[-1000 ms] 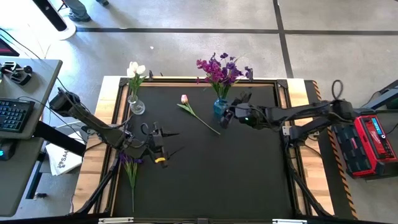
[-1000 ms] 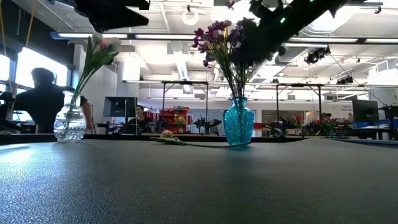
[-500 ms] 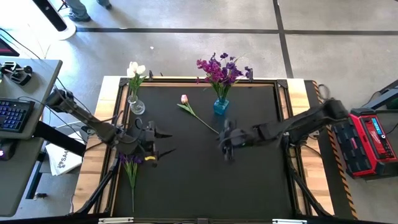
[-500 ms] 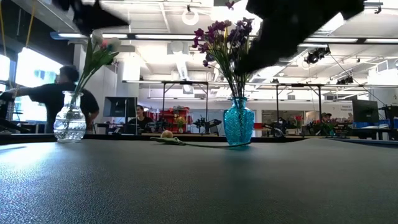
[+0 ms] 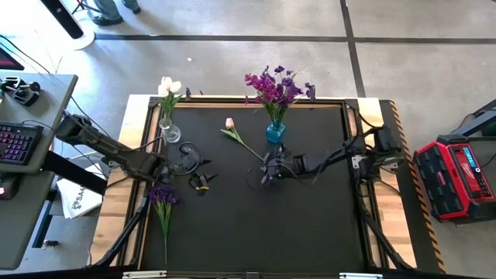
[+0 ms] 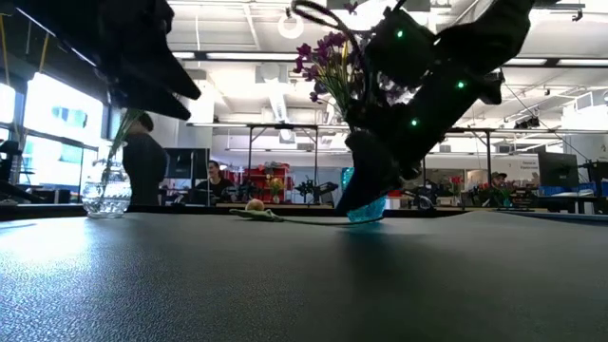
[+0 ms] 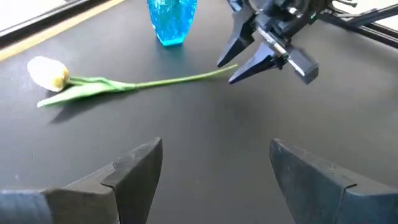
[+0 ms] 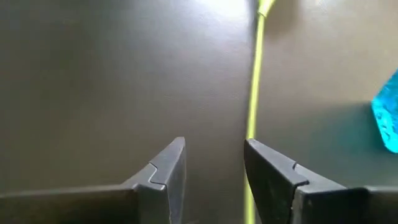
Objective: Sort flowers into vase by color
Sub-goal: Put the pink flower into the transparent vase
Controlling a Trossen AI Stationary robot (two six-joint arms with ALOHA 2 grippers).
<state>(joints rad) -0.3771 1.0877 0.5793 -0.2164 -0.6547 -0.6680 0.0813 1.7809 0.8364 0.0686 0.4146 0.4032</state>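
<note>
**Right arm lines up on the loose tulip's stem**

A black mat (image 5: pixel 310 225) covers the table, framed by pale wood, with an open workshop behind it in the low view. At the far edge stand two vases: a clear vase (image 5: pixel 170 132) holding white tulips (image 5: pixel 169 86), and a blue vase (image 5: pixel 274 132) holding the purple flowers (image 5: pixel 275 85), so the colours are already kept apart. A pink-budded tulip (image 5: pixel 242 141) lies flat on the mat between the vases, its stem running toward the right gripper (image 5: pixel 266 170). That gripper is low over the stem's end with its fingers spread; in its own wrist view the stem passes just beside one finger rather than cleanly between them, so a small sideways shift seems needed before closing. The left gripper (image 5: pixel 203 184) waits near the mat's left side, fingers wide apart and empty, pointing toward the tulip. One purple-blossomed flower (image 5: pixel 163 203) lies at the mat's left edge, still unsorted, close to the left arm.
</note>
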